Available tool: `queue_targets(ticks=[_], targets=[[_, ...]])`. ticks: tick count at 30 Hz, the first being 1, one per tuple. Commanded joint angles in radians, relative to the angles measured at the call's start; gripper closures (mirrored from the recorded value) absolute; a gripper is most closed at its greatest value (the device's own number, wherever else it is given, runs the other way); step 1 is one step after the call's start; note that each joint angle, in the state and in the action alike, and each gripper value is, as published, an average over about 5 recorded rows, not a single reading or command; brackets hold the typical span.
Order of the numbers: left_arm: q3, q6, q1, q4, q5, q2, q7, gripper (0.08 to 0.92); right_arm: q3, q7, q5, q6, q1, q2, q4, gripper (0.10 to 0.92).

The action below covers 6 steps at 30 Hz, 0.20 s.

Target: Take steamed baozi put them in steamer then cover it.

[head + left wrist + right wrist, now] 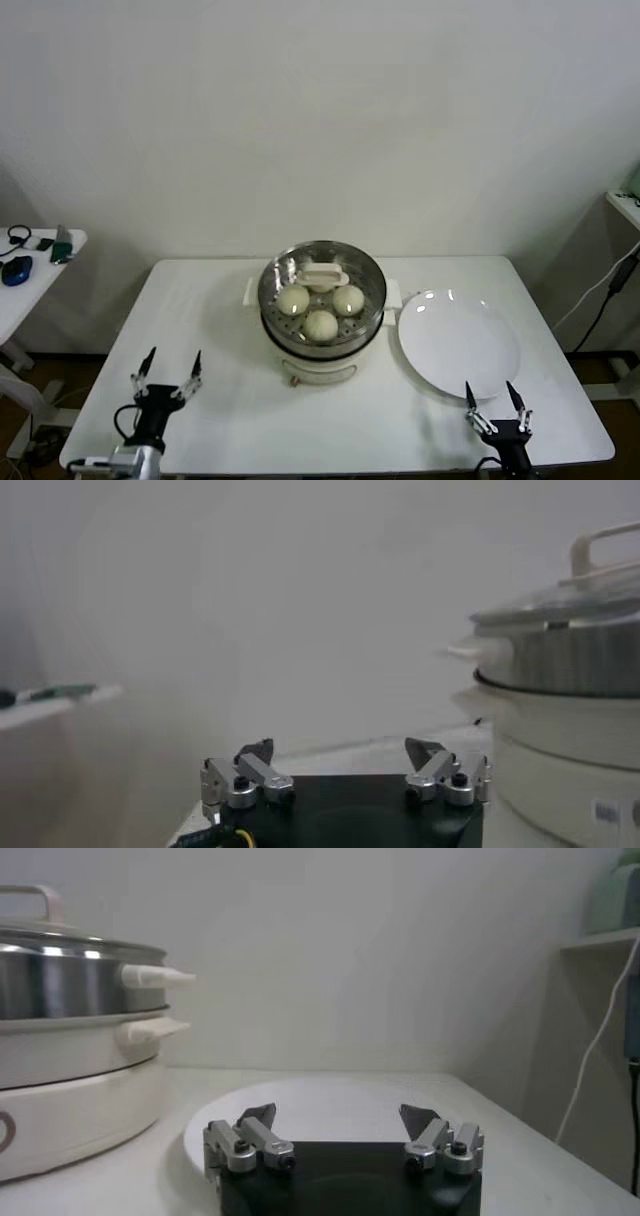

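Task apparently complete: baozi (321,324) inside steamer (322,285), cover (322,274) on. Left tool (168,373) and right tool (493,396) hang near table (220,400) edge, jaws apart, empty.

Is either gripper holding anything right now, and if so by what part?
Nothing is held. The left gripper and right gripper both sit open and empty near the table's front edge; the cover is on the steamer.

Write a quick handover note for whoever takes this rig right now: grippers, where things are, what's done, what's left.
Left gripper: open, empty, near the table's front left edge.
Right gripper: open, empty, at the front right, by the plate.
Steamer: mid-table. Three buns show inside; a fourth can't be confirmed under the handle.
Lid: on the steamer.
Done: buns loaded, steamer covered.
Left: apparently nothing.
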Motion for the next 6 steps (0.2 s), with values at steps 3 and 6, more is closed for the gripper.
queue_targets(ticks=[3,6], targets=[[-0.025,-0.089,0.06,0.084,-0.134,-0.007,0.041,0.177,-0.003,-0.001,-0.012,-0.01,0.007,-0.005,-0.003,0.203],[-0.023,-0.088,0.063,0.081,-0.132,-0.008,0.045,0.177,-0.003,-0.001,-0.006,-0.01,0.008,-0.008,-0.004,0.203]])
